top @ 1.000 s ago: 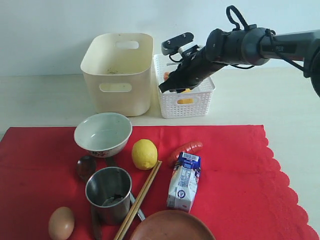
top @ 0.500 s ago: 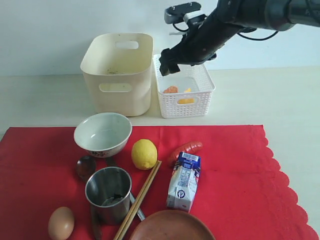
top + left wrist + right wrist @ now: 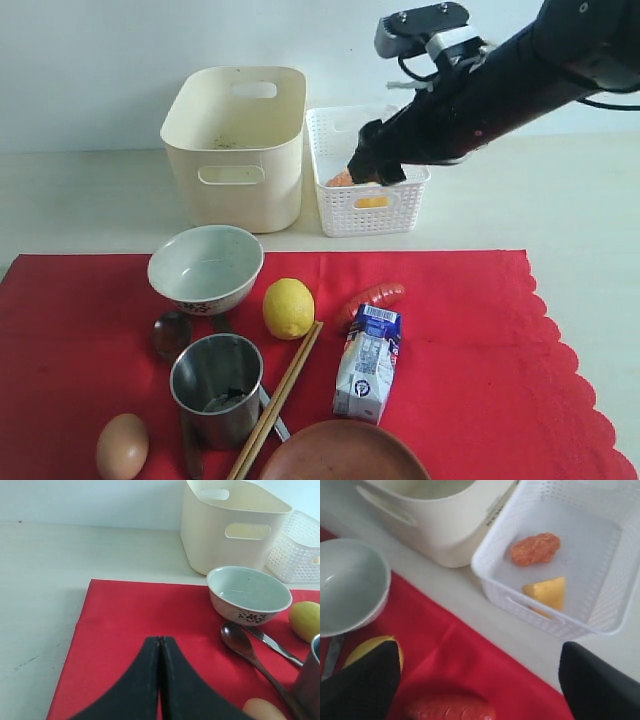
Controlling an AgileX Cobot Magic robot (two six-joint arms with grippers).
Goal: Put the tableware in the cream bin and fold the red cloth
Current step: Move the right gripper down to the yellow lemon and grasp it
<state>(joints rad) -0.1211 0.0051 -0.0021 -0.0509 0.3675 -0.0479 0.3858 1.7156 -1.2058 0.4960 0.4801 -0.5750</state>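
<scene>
— Where's the bowl?
— On the red cloth by the cup; the cream bin looks empty, I think. Your right gripper hangs spread, holding nothing, ready to pick; your left gripper is pinched closed, parked.

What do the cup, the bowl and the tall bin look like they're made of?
The steel cup looks like metal, probably stainless steel: grey with bright rim reflections. The white bowl is likely glazed ceramic: glossy, printed pattern near the base. The cream bin seems moulded plastic: smooth matte walls, rounded corners, cut-out handles.
</scene>
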